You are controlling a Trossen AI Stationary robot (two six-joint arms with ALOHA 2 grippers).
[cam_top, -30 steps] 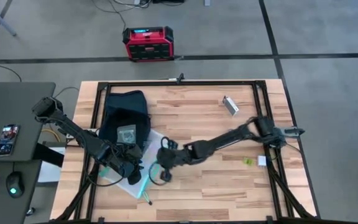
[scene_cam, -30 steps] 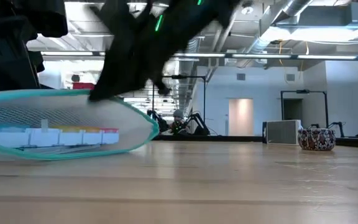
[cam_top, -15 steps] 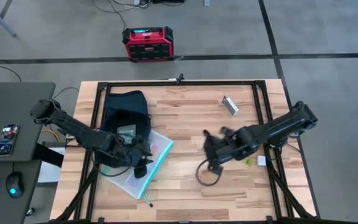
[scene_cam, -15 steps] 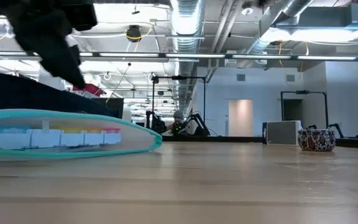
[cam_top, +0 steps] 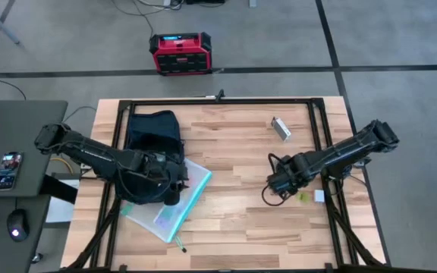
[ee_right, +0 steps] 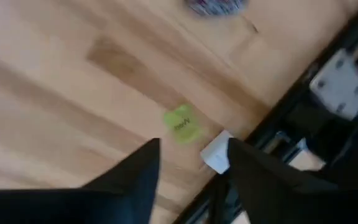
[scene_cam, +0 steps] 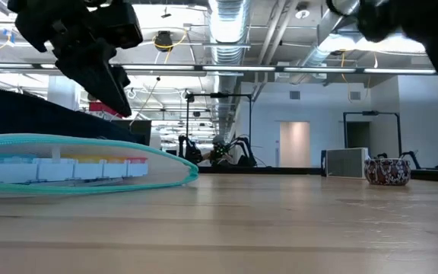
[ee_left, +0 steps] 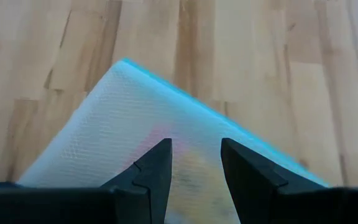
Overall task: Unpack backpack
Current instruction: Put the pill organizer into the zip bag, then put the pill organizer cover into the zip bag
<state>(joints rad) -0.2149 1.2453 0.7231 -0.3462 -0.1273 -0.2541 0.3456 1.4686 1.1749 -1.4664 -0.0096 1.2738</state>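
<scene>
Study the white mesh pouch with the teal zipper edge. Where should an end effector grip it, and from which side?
Probably the pouch's free corner pointing toward the table's middle, approached from above. It lies flat, its other end beside the backpack, and the left end effector already hovers open over it.

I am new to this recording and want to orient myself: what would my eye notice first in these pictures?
First, the white mesh pouch with a teal edge, lying on the wooden table near the left side, partly under the open left pincer. Behind it sits the dark backpack. On the right, the right pincer hangs open above a small green tag near the table's edge.
</scene>
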